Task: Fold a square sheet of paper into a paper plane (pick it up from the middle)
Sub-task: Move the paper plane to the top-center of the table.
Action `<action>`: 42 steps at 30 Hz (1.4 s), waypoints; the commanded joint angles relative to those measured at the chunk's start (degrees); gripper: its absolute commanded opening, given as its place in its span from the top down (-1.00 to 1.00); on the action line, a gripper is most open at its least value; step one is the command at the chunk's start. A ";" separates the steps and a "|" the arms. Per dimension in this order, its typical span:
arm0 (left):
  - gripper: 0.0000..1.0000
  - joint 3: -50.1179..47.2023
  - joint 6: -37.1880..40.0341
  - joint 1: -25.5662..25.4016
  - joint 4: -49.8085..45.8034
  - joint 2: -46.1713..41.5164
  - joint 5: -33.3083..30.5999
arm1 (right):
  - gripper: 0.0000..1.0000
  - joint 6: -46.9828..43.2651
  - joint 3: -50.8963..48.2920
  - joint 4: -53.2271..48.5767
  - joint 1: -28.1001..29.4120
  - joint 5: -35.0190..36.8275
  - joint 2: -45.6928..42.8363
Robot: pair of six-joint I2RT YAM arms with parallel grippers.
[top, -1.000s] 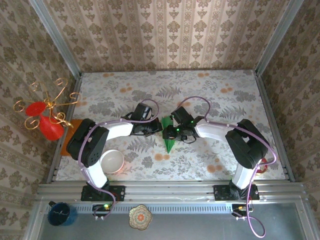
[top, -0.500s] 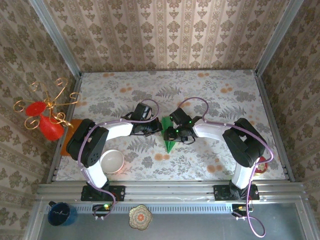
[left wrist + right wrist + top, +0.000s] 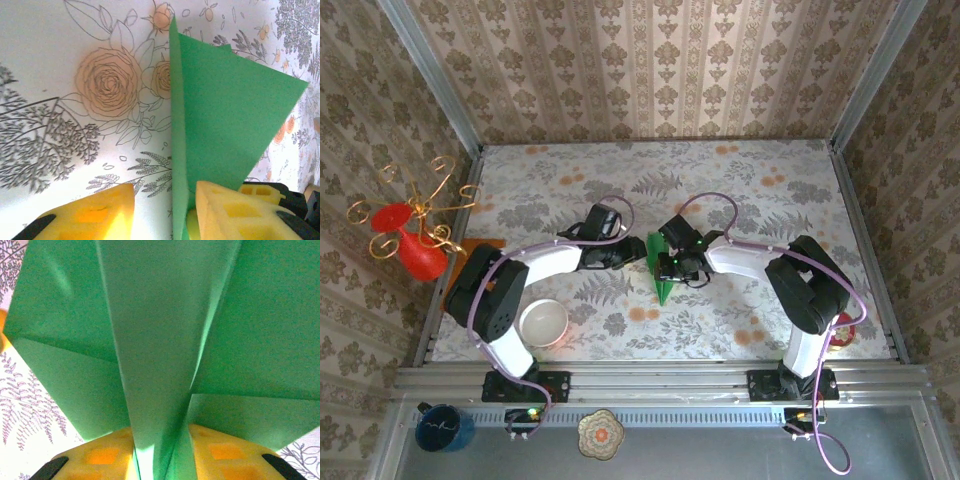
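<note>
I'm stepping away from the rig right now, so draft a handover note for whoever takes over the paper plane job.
Left gripper: open, jaws either side of the plane's upright edge, not pinching it.
Right gripper: part open, jaws either side of the plane's centre fold.
Plane: middle of the table, between both grippers, nose toward the near edge.
Done: the sheet is already folded into a dart.
To do: probably tidy the creases, then release.

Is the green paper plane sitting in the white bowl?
No, the paper plane is out at the middle of the table, well apart from the white bowl.
</note>
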 commanded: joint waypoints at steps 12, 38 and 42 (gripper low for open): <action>-0.18 1.02 5.52 2.35 -15.96 -5.85 -15.06 | 0.53 -0.92 4.37 -6.48 0.45 4.56 1.77; -0.91 -2.66 10.39 6.07 -20.49 -13.93 -22.19 | 0.80 -21.04 28.07 -18.73 -13.93 9.96 13.72; -0.91 -2.42 10.01 6.07 -20.13 -13.30 -21.31 | 0.75 -21.68 32.38 -20.84 -14.90 11.98 17.54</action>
